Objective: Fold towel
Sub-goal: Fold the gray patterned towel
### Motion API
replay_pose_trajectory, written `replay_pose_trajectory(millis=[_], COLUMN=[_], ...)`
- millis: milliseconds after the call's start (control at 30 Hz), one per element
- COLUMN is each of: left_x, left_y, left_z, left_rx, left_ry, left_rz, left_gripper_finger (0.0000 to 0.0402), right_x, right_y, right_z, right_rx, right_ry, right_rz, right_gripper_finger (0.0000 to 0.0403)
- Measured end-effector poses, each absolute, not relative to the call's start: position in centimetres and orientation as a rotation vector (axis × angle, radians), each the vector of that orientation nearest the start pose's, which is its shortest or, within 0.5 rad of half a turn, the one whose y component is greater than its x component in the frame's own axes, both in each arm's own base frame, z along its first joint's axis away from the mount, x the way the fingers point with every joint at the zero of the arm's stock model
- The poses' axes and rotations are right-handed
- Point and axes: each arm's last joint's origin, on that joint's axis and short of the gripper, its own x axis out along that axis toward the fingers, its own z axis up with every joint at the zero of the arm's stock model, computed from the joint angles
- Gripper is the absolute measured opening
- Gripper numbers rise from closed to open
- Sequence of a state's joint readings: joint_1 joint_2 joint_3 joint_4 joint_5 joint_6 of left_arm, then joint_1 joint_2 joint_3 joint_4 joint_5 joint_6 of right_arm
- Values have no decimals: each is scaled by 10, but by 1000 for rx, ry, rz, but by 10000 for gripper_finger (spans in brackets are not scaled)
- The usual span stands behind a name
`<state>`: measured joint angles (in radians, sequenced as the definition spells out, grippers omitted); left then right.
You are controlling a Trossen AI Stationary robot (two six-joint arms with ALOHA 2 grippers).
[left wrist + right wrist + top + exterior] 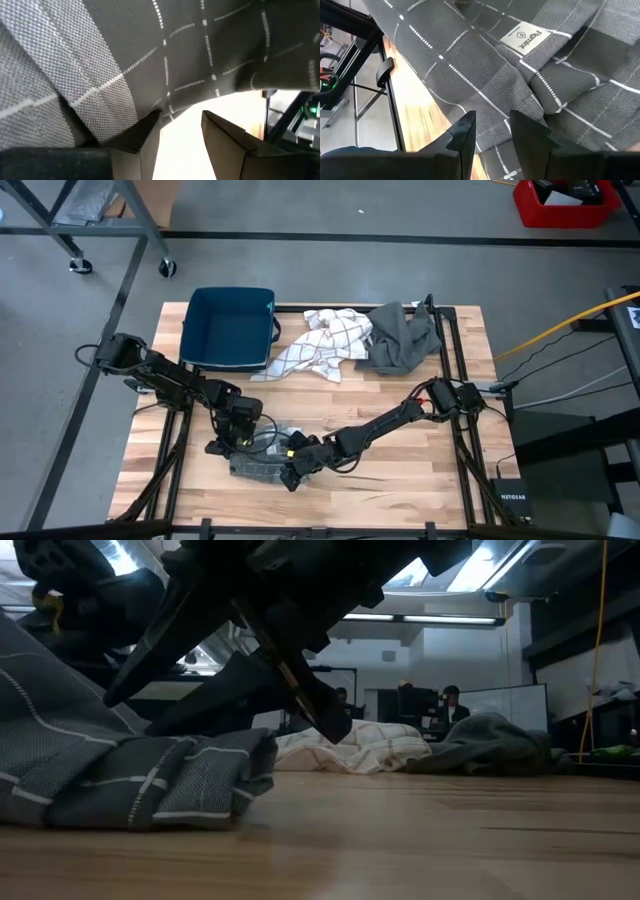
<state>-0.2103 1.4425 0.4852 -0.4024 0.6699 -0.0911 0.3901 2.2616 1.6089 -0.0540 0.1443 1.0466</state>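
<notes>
High view: the grey checked towel (262, 457) lies bunched on the wooden table (400, 480), near the front edge and left of centre. The left gripper (238, 442) sits at the towel's left end and the right gripper (297, 470) at its right end, both arms reaching in low over the tabletop. In the left wrist view the two dark fingers (142, 137) stand apart with bare, bright table between them; the towel fabric hangs just above and beside them, and nothing is clamped, so this gripper is released. In the right wrist view the fingers (465, 132) are separated by a narrow gap at the towel's edge, with a white label (524, 38) on the cloth further off; whether fabric is pinched between them cannot be determined. In the low view the towel rests in folds directly on the wood. At the rear of the table stand a blue bin (232, 328), a white checked cloth (320, 345) beside it, and a dark grey cloth (400, 338) beside that, all well apart from the towel.
</notes>
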Motion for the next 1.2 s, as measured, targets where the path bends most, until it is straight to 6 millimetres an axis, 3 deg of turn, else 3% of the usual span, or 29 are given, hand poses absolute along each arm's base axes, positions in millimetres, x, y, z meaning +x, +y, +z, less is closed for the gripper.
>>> replay_pose_trajectory(millis=[433,567,733,933,1200], left_x=[215,222,223,223,219], left_y=[-63,-64,-65,-65,-72], left_z=[121,125,125,126,123], left_rx=[-367,-325,-268,-261,-120], left_ry=[1095,1005,970,959,966], left_rz=[-667,-676,-709,-714,-730], left_gripper_finger=[90,79,69,74,113], right_x=[454,449,446,449,458], right_y=[184,180,177,169,146], right_z=[157,167,165,153,142], right_rx=[694,668,634,624,644], right_ry=[742,741,750,792,794], right_rz=[-67,-113,-176,-216,-267], right_gripper_finger=[124,124,124,124,124])
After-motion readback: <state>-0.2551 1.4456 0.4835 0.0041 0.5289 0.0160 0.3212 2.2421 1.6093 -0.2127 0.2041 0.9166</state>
